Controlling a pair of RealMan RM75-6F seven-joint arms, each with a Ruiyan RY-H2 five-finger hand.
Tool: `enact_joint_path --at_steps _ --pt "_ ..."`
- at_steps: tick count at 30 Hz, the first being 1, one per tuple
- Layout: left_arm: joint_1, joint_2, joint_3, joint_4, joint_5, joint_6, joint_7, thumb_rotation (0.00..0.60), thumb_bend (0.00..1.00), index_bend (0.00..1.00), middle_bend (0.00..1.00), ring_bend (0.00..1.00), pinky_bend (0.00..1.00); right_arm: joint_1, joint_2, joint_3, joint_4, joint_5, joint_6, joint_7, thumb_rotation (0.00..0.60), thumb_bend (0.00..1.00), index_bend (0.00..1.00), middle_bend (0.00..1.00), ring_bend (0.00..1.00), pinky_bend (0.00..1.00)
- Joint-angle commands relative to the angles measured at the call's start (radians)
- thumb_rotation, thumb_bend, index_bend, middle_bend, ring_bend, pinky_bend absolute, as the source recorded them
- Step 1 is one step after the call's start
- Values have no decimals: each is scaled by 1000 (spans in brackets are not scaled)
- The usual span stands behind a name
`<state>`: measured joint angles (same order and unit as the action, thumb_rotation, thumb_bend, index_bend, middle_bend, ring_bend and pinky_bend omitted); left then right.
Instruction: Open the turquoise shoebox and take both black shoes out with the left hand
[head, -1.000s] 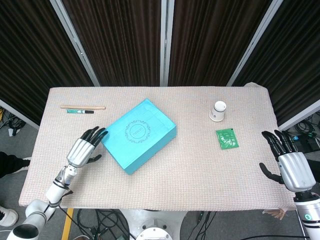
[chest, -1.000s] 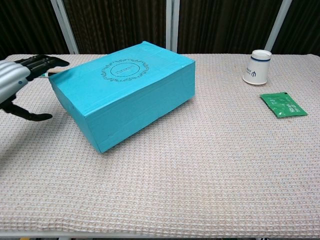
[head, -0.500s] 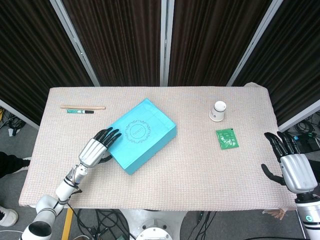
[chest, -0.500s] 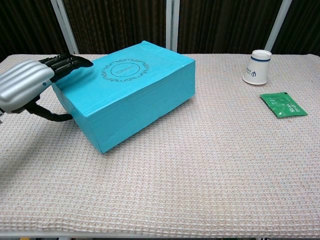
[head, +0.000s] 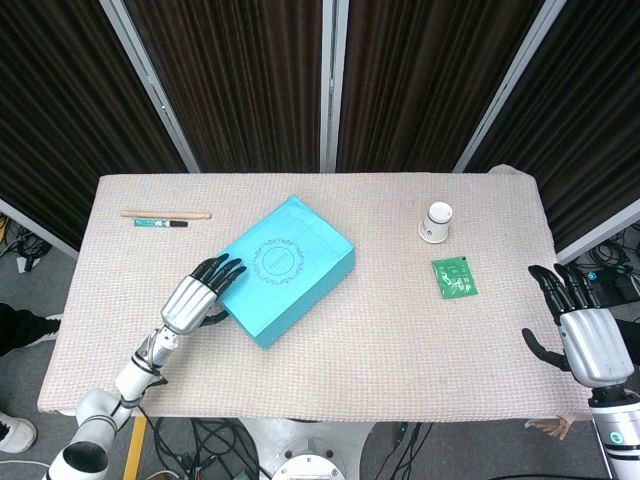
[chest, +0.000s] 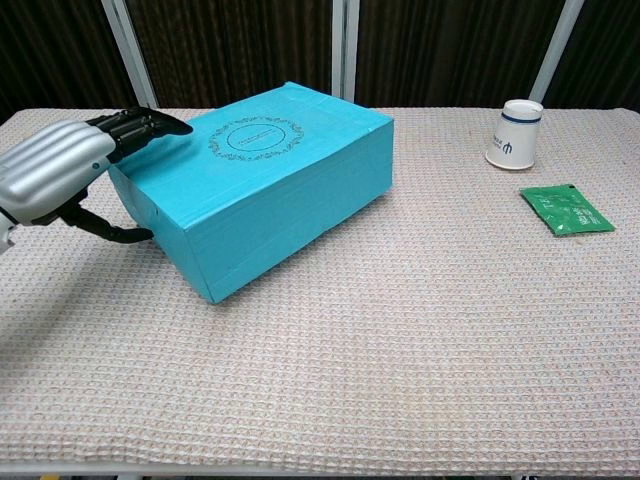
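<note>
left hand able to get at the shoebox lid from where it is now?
Probably yes. The left hand is already at the turquoise shoebox, fingers over the lid's near-left edge and thumb against the side; nothing lies between them.

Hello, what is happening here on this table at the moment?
A two-armed robot is starting on a closed turquoise shoebox. Its left hand is at the box's left end, fingers over the lid's edge and thumb against the side. The lid is not lifted yet and no shoes show. The right hand is open at the table's right edge, holding nothing.
</note>
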<state>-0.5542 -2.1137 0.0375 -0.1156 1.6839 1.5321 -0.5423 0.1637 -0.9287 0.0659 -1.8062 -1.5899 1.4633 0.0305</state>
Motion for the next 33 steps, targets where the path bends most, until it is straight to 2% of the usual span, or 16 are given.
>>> enact_joint_path --at_steps 1,11,17,27,33 --pt "1 -6 -2 2 -9 0 -20 600 154 176 164 116 207 -1 2 0 -3 1 -1 -5 600 237 0 98 0 30" --pt "9 -21 -21 6 -48 2 -91 600 344 276 257 199 286 -2 6 1 -21 8 -7 -24 600 236 0 102 0 30" --pt "14 -34 -51 2 -86 8 -154 600 412 304 301 228 335 -2 13 0 -41 16 -16 -46 600 236 0 104 0 30" --pt "43 -29 -85 -15 -132 43 -284 600 427 312 302 229 338 -4 20 1 -64 13 -15 -68 600 236 0 104 0 30" --pt "50 -7 -110 -67 -162 26 -444 600 423 312 303 229 374 -7 24 0 -71 4 -10 -73 600 236 0 103 0 30"
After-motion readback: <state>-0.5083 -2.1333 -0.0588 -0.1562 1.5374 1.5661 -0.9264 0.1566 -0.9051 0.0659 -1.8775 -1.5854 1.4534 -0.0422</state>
